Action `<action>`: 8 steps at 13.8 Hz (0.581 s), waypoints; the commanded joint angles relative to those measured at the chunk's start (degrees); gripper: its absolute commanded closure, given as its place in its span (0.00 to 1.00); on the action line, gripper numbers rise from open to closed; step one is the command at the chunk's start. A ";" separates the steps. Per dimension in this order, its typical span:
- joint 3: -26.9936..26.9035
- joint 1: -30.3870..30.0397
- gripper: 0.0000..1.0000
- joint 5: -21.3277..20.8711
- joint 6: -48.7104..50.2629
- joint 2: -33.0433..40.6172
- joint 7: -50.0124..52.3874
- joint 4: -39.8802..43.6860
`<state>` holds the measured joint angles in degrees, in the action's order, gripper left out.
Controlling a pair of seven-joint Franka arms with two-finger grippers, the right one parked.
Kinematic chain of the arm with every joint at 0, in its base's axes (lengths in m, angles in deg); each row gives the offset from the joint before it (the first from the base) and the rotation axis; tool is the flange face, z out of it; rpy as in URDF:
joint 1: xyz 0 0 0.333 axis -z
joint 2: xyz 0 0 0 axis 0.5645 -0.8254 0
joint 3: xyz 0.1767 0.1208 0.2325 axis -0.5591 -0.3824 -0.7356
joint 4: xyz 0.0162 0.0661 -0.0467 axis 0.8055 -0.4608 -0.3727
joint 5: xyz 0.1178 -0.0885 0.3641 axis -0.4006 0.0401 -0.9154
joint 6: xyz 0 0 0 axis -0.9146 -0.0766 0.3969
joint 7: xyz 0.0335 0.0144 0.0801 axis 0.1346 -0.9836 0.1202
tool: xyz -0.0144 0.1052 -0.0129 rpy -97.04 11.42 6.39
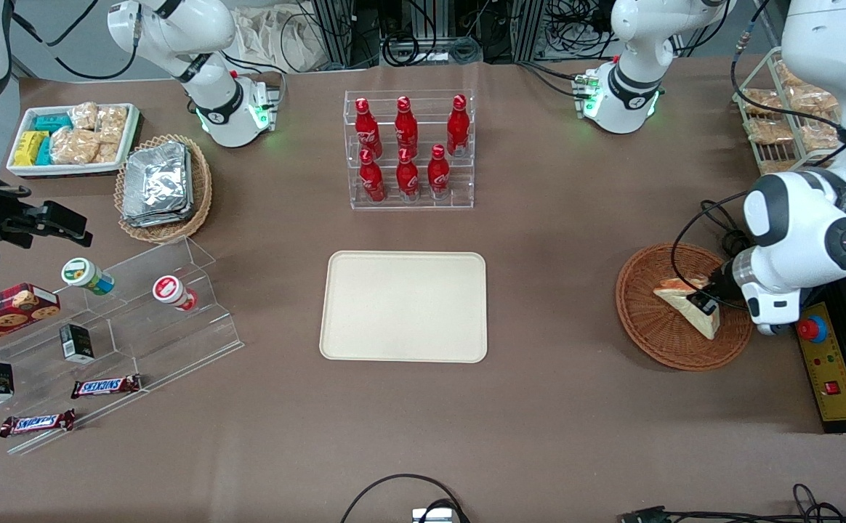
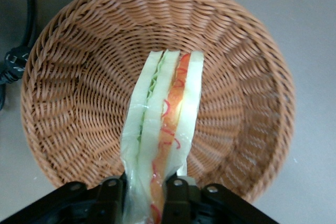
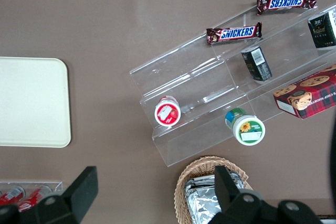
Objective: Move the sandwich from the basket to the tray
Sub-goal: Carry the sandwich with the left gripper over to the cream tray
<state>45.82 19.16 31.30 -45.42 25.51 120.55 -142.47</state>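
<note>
Wicker basket (image 1: 659,334), claw (image 1: 706,306) above rim, pinching sandwich (image 2: 164,129) edge

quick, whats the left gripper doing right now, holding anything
Left gripper: jaws closed on the sandwich, over the wicker basket.
</note>
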 commanded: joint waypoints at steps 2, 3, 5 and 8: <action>1.79 0.35 1.00 -0.49 12.99 0.34 -14.16 9.21; 1.79 1.39 1.00 -0.40 17.47 -0.01 -19.01 12.38; 1.79 4.81 1.00 -0.66 26.87 -1.15 -28.85 20.37; 1.79 9.38 1.00 -0.40 33.50 -1.24 -37.76 28.73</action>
<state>48.01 25.48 31.29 -16.18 25.70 87.46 -120.19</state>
